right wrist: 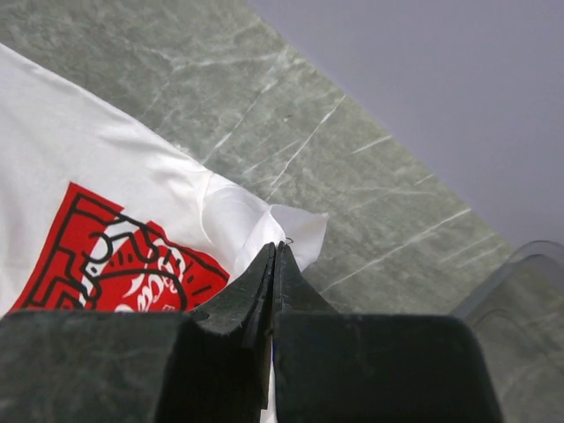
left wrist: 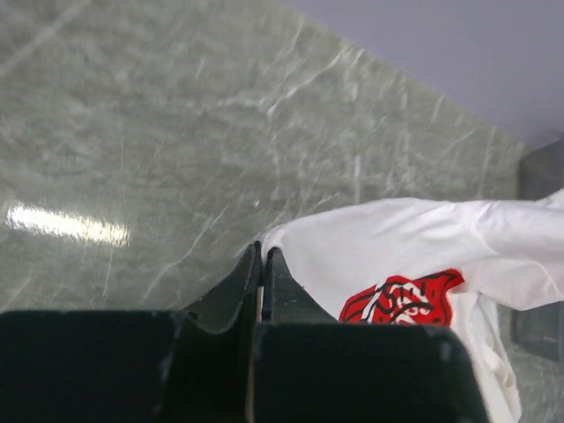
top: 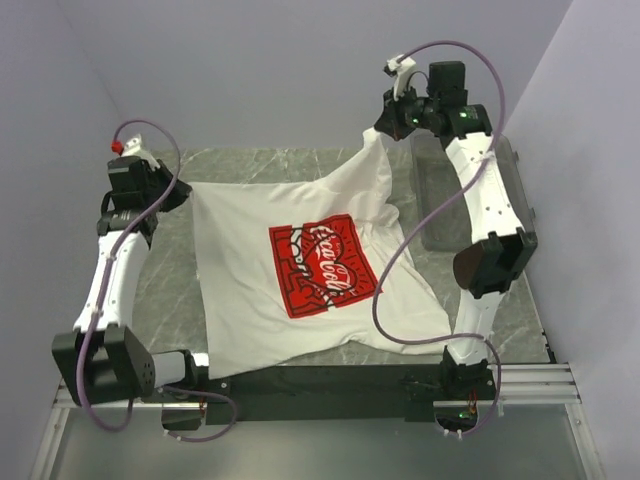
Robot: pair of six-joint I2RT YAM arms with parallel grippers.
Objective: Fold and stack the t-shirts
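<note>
Grey-green marbled table [top: 165, 290], glossy enough to throw back a streak of light in the left wrist view. Pale lilac walls [top: 300, 70] close it in at the back and on both sides. A clear grey bin [top: 437, 215] stands on the table's right side, partly behind the right arm. A metal rail [top: 540, 385] runs along the near edge, where the arm bases sit.

The white shirt [top: 250, 270] lies spread over the middle of the table, its red print [top: 322, 265] facing up. Its far right corner is drawn up off the surface, and its right side is rumpled.

The left gripper [left wrist: 263, 251] is pinched tight on the shirt's far left corner, well above the table; only a thin edge of cloth shows between the dark fingers. The right gripper [right wrist: 276, 247] is likewise clamped on cloth at the far right corner, held higher near the back wall. A small flap of white fabric pokes out past its tips.
</note>
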